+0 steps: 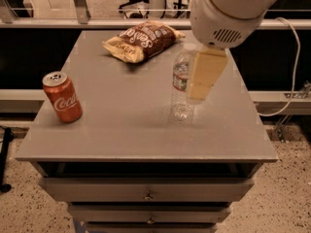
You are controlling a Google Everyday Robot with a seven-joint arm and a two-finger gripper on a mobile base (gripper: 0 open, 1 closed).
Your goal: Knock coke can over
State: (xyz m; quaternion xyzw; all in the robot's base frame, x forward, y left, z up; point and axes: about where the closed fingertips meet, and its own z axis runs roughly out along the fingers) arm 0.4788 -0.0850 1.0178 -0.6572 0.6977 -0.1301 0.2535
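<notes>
In the camera view, a grey bench (127,130) fills the middle of the scene, with drawers (146,190) stacked under its near edge. The coke can (62,97) stands upright near the left edge of the bench, closer to the near side than the far side. Its silver top faces up and its white script faces the camera. It is well apart from everything else on the bench.

A brown chip bag (143,40) lies flat toward the far side, about midway across. A clear plastic water bottle (180,87) stands upright right of centre.

The robot's white arm (228,13) comes in from the upper right, above the far right part of the bench. Below its rounded wrist the pale yellow gripper (201,81) hangs pointing down. It overlaps the right side of the water bottle, and I cannot tell whether it touches the bottle or is only in front of it. I also cannot tell whether the gripper is clenched or released. It is far to the right of the coke can, with the bottle between them.

A white cable (293,67) loops down beyond the right side of the bench.
</notes>
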